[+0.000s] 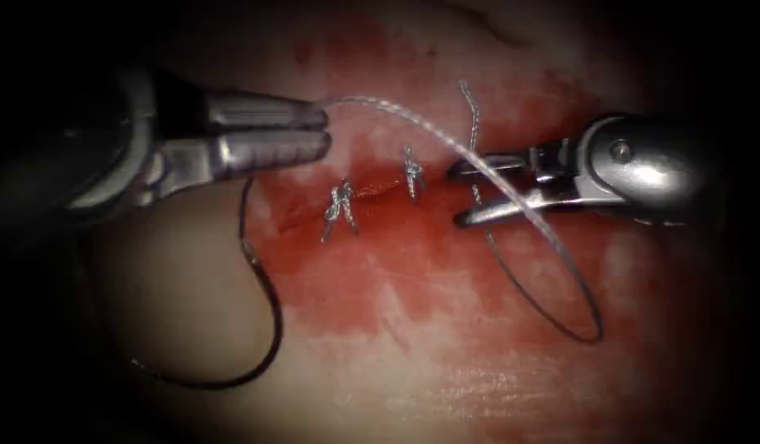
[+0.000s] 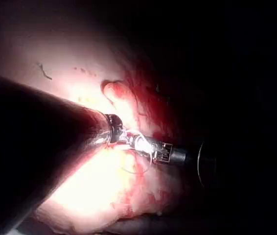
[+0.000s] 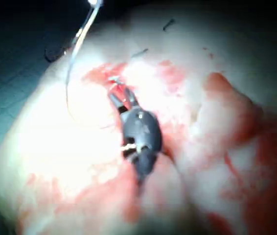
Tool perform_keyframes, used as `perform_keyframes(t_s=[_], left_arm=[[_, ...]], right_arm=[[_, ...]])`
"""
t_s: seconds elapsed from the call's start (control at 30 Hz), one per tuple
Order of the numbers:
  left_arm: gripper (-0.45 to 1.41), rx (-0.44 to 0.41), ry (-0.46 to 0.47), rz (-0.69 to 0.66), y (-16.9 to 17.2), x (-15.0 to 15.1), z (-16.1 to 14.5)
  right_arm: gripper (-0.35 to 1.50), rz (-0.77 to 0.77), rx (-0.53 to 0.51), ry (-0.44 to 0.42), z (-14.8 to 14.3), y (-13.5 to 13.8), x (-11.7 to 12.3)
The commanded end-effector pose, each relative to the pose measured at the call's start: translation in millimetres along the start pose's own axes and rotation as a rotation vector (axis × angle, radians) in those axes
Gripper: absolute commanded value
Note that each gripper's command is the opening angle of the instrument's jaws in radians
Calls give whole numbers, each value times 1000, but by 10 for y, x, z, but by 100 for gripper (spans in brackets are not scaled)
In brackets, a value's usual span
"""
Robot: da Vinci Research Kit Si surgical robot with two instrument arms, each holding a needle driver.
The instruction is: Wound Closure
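Observation:
On the tissue (image 1: 446, 386) the cut (image 1: 372, 191) carries two tied knots (image 1: 340, 207) (image 1: 411, 171). My left tool (image 1: 324, 131) comes in from the left above the cut, jaws shut on the pale thread (image 1: 413, 119). From there the thread arcs right and down in front of the open jaws of my right tool (image 1: 456, 195) at the cut's right end, then loops (image 1: 590, 329) over the tissue. A short thread tail (image 1: 469, 107) stands above the right tool. The dark curved needle (image 1: 269, 316) lies on the tissue lower left of the cut, held by neither tool. The right wrist view has the right tool (image 3: 119, 98) and thread (image 3: 80, 36).
Red fluid (image 1: 372, 271) stains the tissue around and below the cut. Dark thread (image 1: 245, 214) runs from under the left tool down to the needle. In the left wrist view the left tool's shaft (image 2: 55, 137) lies over the brightly lit tissue (image 2: 94, 191).

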Motion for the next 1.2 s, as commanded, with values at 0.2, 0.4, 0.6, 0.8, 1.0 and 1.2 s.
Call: perform_keyframes(t_s=[0.2,0.4,0.6,0.8,1.0,1.2], left_arm=[[-35,-23,-38,31,-3,-26,66],[-35,-50,-62,15,0,-61,105],[-35,-46,-65,4,-7,-69,116],[-35,-61,-78,7,6,-70,137],[-35,-77,-94,16,27,-75,144],[-35,-92,-93,22,31,-79,131]], right_arm=[[-5,7,-15,53,9,-9,9],[-6,28,-16,103,10,-27,19],[-6,51,-15,155,0,-40,26],[-6,86,-82,221,-4,-34,31],[24,200,-309,230,-16,-6,37],[27,282,-399,113,-15,16,25]])
